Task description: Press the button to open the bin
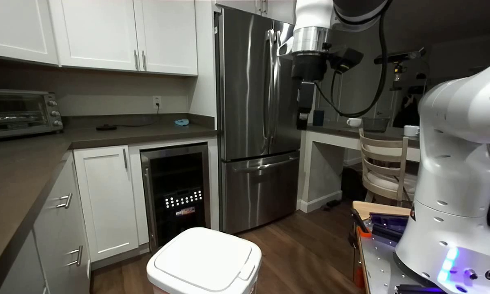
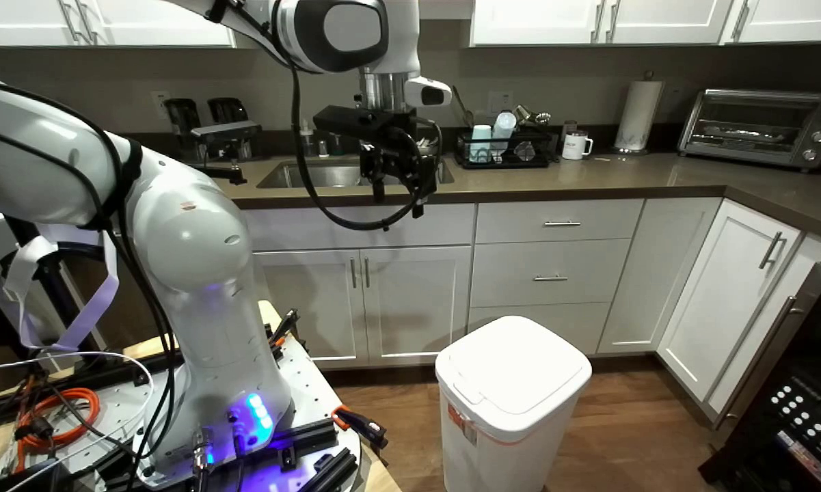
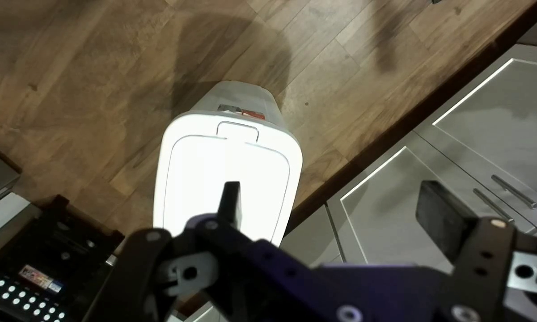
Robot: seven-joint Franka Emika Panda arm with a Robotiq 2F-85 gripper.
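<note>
The white bin [image 1: 202, 261] stands on the floor with its flat lid closed; it also shows in an exterior view [image 2: 513, 383] and in the wrist view [image 3: 219, 174]. The button [image 3: 238, 131] is a small rounded tab at the middle of one lid edge, above a red label; it also shows in an exterior view [image 1: 247, 269]. My gripper [image 3: 335, 208] is open and empty, its two black fingers wide apart. It points down high above the floor, well above the bin and apart from it, in both exterior views [image 1: 303, 118] [image 2: 398, 199].
White drawers and cabinets [image 2: 550, 260] under a brown counter [image 2: 588, 179] stand behind the bin. A wine cooler [image 1: 177, 192] and a steel fridge [image 1: 255, 102] are nearby. The robot base stands on a metal-topped table [image 1: 381, 265]. A chair [image 1: 383, 163] stands farther back.
</note>
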